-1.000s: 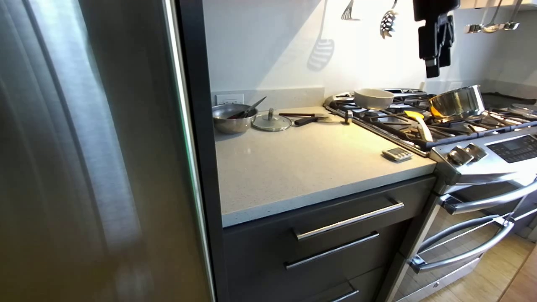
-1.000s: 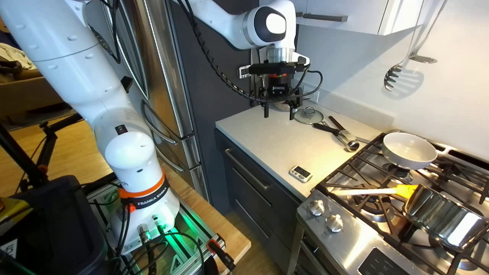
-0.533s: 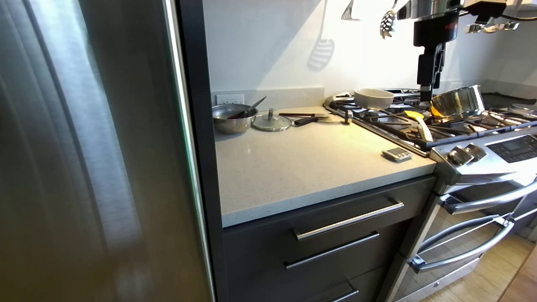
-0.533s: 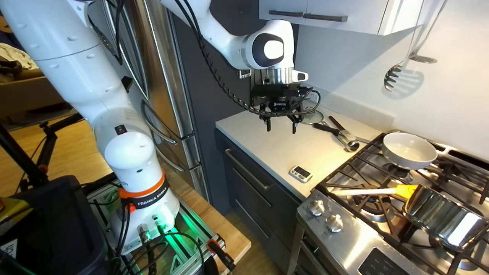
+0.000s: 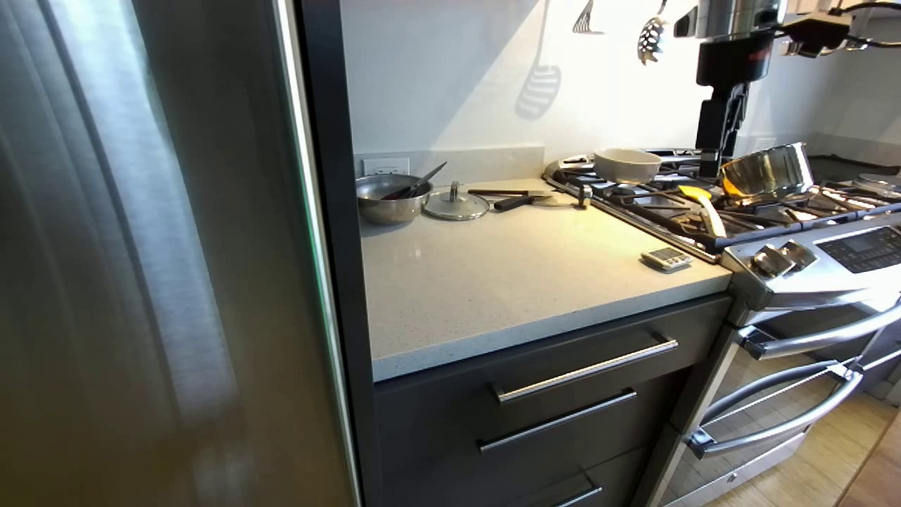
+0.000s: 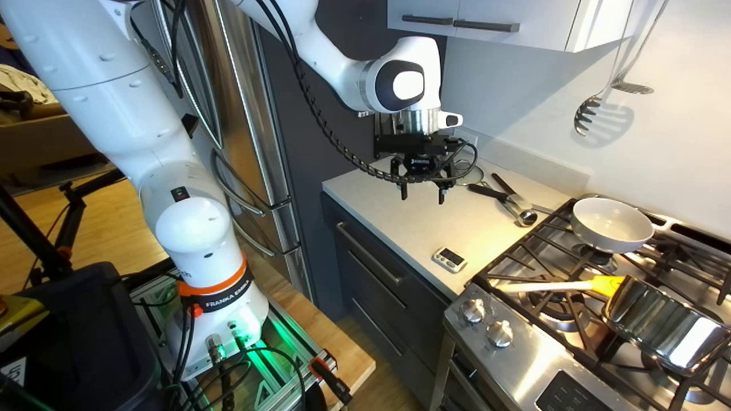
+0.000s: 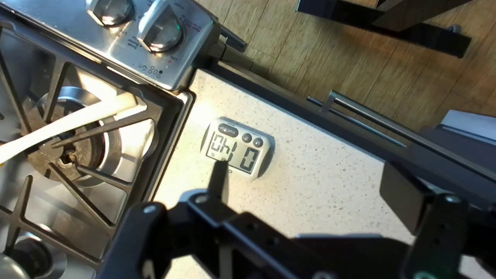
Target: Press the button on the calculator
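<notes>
The calculator (image 7: 237,149) is a small flat white-cased device with a grey digit display and several dark oval and round buttons along one edge. It lies on the counter near the stove and front edge, and shows in both exterior views (image 5: 666,258) (image 6: 449,260). My gripper (image 7: 306,182) is open and empty, pointing down with its fingers wide apart. In both exterior views the gripper (image 5: 718,163) (image 6: 422,197) hangs above the counter, well clear of the calculator. In the wrist view one fingertip overlaps the calculator's lower edge; the buttons stay visible.
The stove (image 6: 525,342) with knobs adjoins the counter (image 6: 400,211). On it are a white bowl (image 6: 611,225), a tilted metal pot (image 6: 662,325) and a yellow-headed spatula (image 6: 548,286). A glass lid (image 5: 456,204), metal pan (image 5: 391,204) and utensils (image 5: 521,201) lie at the back.
My gripper has moved down towards the counter, mostly in the first half second and only slightly since. It stays open. The calculator has not moved.
</notes>
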Action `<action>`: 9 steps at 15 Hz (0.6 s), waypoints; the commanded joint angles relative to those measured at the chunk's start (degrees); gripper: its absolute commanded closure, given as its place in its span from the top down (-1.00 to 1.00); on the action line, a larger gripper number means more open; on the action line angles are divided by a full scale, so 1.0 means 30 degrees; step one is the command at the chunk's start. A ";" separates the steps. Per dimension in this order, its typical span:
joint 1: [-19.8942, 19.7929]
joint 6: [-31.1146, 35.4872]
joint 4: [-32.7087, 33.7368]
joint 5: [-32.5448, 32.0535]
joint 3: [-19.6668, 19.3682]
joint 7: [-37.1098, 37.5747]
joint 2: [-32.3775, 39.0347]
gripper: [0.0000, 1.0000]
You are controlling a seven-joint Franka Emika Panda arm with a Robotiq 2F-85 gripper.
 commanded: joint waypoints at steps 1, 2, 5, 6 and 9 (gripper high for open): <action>-0.0457 0.4009 -0.1892 0.0815 -0.0737 -0.0625 0.0055 1.00; -0.0551 0.4977 -0.2235 0.0883 -0.0871 -0.0602 0.0191 1.00; -0.0650 0.7097 -0.3086 0.2987 -0.1472 -0.1633 0.0773 1.00; -0.0671 0.6130 -0.2561 0.1776 -0.0974 -0.0660 0.0476 1.00; -0.0749 0.6641 -0.2841 0.2499 -0.1214 -0.1084 0.0762 1.00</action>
